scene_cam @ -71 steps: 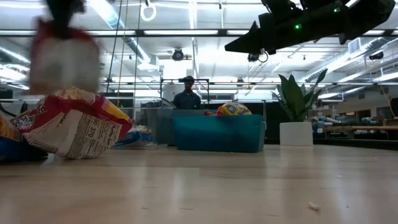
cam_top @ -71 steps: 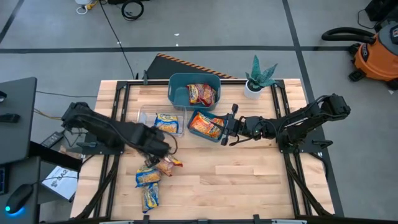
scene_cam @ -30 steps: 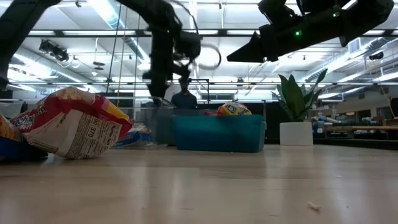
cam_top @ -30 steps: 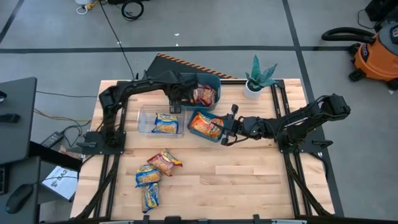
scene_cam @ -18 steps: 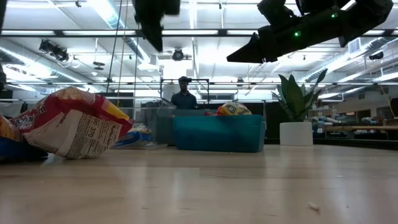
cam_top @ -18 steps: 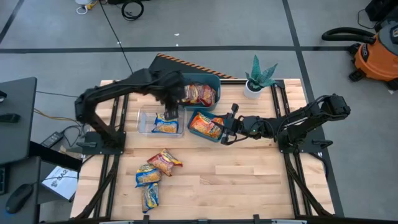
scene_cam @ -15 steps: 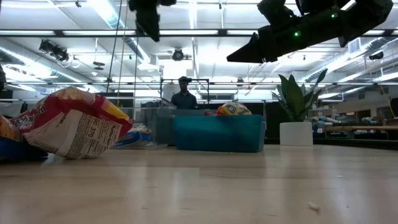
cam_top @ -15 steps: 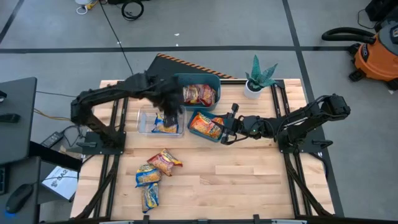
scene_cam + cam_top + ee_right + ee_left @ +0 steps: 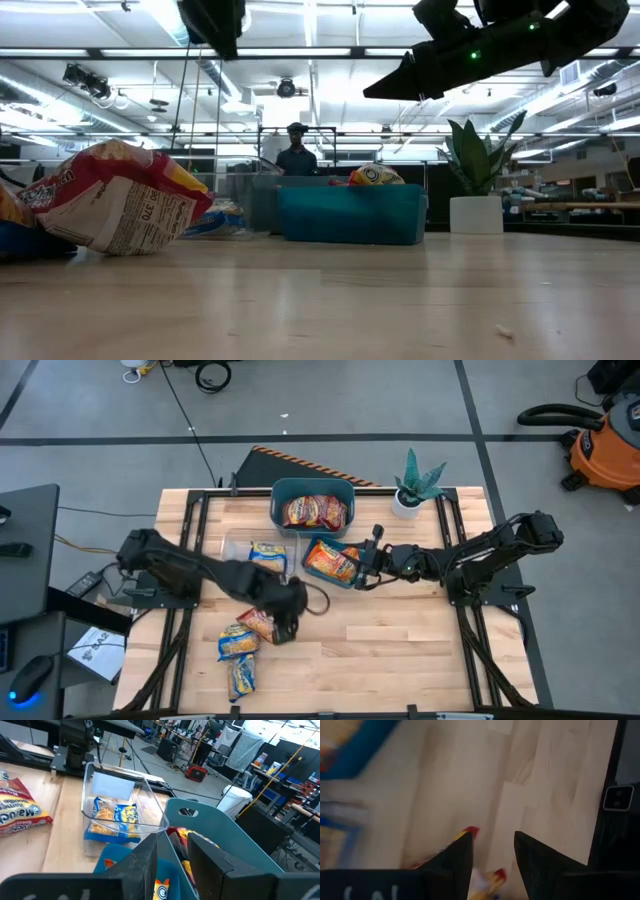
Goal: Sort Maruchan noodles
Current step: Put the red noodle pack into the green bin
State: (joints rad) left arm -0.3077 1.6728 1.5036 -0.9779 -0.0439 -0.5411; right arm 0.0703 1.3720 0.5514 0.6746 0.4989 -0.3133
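A red noodle packet (image 9: pixel 258 624) lies flat on the wood near the table's left front, and also shows in the low view (image 9: pixel 110 205). Two blue-and-yellow packets (image 9: pixel 237 644) lie beside it. My left gripper (image 9: pixel 285 622) is open above the red packet's right end, high over the table in the low view (image 9: pixel 213 25); the packet's corner (image 9: pixel 470 832) shows between its fingers. The far teal bin (image 9: pixel 276 500) holds red packets (image 9: pixel 315 512). The nearer teal bin (image 9: pixel 306 565) holds an orange packet (image 9: pixel 328 560). My right gripper (image 9: pixel 362 567) is part open, well above that bin's right side. My right gripper's fingers (image 9: pixel 145 865) are well above the nearer teal bin's right side, level, coming from the table's right.
A clear tray (image 9: pixel 232 550) with a blue-and-yellow packet (image 9: pixel 266 554) stands left of the bins. A potted plant (image 9: pixel 412 485) stands at the far right. A person (image 9: pixel 298 155) stands beyond the table.
My left gripper has gone from over the far teal bin toward the table's near edge, past the clear tray, to above the red packet on the wood. The packets on the table have not moved.
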